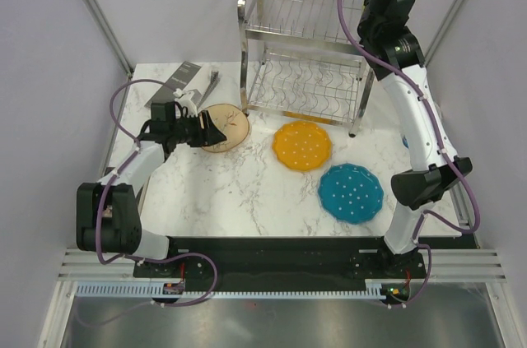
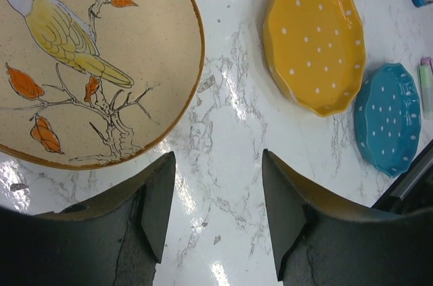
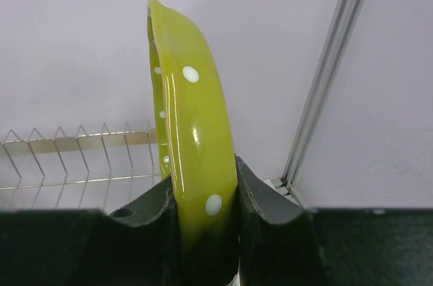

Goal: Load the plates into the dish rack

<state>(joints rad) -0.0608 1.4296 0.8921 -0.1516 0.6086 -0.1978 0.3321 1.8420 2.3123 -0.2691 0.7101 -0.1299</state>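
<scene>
The tan plate (image 1: 226, 127) with a bird print lies flat on the marble table, left of centre. My left gripper (image 1: 200, 128) is open and empty at its left rim. In the left wrist view the gripper (image 2: 218, 164) is over bare marble beside the tan plate (image 2: 88, 56). The orange plate (image 1: 302, 145) and the teal plate (image 1: 352, 192) lie flat at centre right. My right gripper (image 3: 203, 195) is shut on the rim of the lime green plate (image 3: 193, 124), held on edge high above the steel dish rack (image 1: 305, 52).
A dark flat packet (image 1: 177, 81) and a small tool (image 1: 211, 85) lie at the back left of the table. A small blue item (image 1: 404, 141) sits by the right arm. The rack's top wires (image 3: 67, 157) show below and left of the lime plate.
</scene>
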